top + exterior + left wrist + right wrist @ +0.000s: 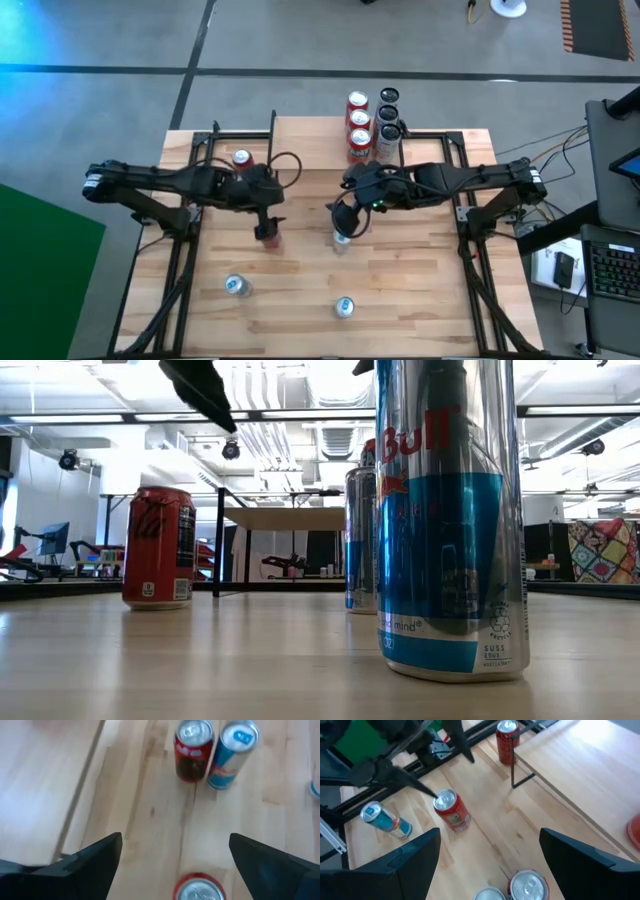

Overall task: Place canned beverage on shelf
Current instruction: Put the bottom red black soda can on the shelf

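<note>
A red can (272, 241) stands upright on the slatted table, just below my left gripper (266, 230). In the left wrist view that gripper (175, 845) is open and raised clear of the can's top (199, 891). My right gripper (343, 232) hangs open (490, 840) above a red can (527, 885) and a blue can (232, 752) that stand side by side. The shelf (310, 140) stands at the far middle of the table. Several red and dark cans (372, 118) stand at its right end.
Another red can (241, 158) stands on the table by the shelf's left legs. Two blue cans (236, 286) (344, 306) stand toward the near edge; one of them (450, 520) fills the low view. Black frame rails (180, 270) run along both sides.
</note>
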Robot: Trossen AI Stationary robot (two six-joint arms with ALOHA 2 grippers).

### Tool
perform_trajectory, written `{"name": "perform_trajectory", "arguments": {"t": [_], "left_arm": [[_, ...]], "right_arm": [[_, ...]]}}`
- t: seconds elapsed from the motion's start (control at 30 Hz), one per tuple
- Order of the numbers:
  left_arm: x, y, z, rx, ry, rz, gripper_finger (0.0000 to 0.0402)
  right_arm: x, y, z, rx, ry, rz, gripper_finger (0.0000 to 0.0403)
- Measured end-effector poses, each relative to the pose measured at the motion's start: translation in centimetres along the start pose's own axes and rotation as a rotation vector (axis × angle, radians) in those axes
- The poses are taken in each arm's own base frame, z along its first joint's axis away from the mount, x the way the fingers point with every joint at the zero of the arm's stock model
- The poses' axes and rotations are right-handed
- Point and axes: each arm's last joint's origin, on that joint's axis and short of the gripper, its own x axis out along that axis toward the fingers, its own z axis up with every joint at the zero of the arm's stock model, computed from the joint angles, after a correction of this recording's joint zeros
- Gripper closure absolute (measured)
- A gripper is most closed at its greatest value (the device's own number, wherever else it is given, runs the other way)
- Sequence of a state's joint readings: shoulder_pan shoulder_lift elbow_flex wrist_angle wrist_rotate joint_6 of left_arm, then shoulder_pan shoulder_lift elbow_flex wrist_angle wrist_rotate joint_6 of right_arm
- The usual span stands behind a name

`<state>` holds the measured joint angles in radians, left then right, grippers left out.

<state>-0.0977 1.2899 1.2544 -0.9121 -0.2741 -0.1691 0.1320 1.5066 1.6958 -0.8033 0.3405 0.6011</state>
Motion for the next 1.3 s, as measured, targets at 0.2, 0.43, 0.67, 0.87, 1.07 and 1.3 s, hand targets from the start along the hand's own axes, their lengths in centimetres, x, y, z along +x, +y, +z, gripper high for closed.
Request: {"name": "perform_trajectory", "arguments": {"t": [0.2, 0.43, 0.67, 0.87, 1.07, 1.3], "left_arm": [[-1.9, 0.7, -1.9, -0.117, -0.04, -0.065, 0.0057], [-6.2, 2.9, -4.9, -0.281, -0.278, 0.006, 0.0077], [-4.7, 2.6, -6.0, -0.382, -0.33, -0.024, 0.0082], [-7.1, 3.4, -6.3, -0.387, -0.43, -0.042, 0.0091], [-9.7, 4.8, -6.8, -0.366, -0.56, 0.132, 0.0089], [-9.4, 4.6, -5.8, -0.446, -0.586, 0.111, 0.0094]], "right_arm": [[-0.1, 0.2, 0.4, 0.001, -0.035, 0.03, 0.0076], [-0.2, 0.4, 0.6, 0.008, -0.049, 0.045, 0.0076], [-0.2, 0.7, 1.1, 0.021, -0.1, 0.081, 0.0076], [-0.8, 0.6, 1.2, 0.025, -0.098, 0.107, 0.0076], [-1.3, 0.5, 1.4, -0.002, -0.11, 0.11, 0.0076], [-0.8, 0.5, 1.5, -0.126, -0.124, 0.093, 0.0076]]}}
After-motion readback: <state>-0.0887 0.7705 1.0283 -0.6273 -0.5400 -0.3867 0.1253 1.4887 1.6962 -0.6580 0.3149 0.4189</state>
